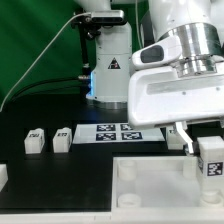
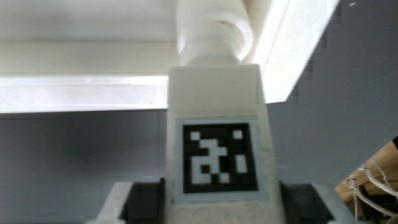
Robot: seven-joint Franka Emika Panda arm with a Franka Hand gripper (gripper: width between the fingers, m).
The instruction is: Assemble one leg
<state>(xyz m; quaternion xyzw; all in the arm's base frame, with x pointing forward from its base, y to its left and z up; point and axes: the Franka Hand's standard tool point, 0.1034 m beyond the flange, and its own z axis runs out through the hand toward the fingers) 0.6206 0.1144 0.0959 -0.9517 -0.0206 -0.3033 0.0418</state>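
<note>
My gripper (image 1: 206, 148) is shut on one leg (image 1: 211, 161), a small white block with a black-and-white tag facing out. It holds the leg upright at the exterior view's right, over the near right corner of the large white square part (image 1: 150, 186). In the wrist view the leg (image 2: 217, 110) runs straight out from between the dark fingers (image 2: 153, 206) of the gripper (image 2: 219, 206). Its round end reaches the white square part (image 2: 80, 70). Whether the end sits in a socket is hidden.
Two loose legs (image 1: 35, 140) (image 1: 62, 139) stand on the black table at the exterior view's left, and another white piece (image 1: 3, 175) shows at the left edge. The marker board (image 1: 118, 132) lies behind the square part. A robot arm's base (image 1: 108, 75) rises at the back.
</note>
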